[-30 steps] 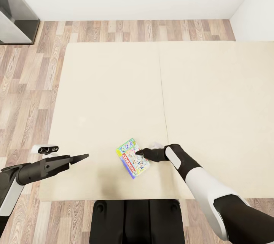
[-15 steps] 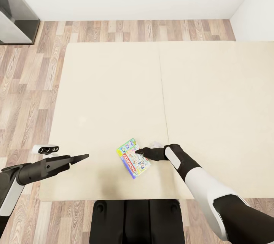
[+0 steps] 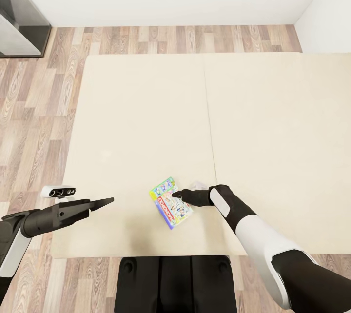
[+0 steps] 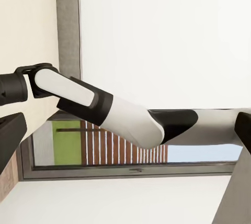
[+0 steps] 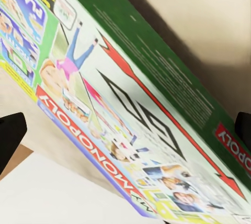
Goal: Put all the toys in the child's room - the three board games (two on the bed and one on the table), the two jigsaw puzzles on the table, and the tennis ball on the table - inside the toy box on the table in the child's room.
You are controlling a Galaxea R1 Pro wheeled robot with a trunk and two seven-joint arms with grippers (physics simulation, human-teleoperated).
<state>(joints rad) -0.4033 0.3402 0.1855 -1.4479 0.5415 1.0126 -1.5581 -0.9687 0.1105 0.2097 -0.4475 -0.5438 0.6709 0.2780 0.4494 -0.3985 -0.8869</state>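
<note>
Head view has the right gripper spread wide at the board game, which lies flat on the bed ungrasped, left gripper idle alongside, boxing ahead.

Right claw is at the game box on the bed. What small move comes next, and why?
Probably close the right claw on the board game. The box lies flat on the bed, the claw tips sit at its edge, and in the right wrist view the fingers straddle the box, apparently still open.
</note>
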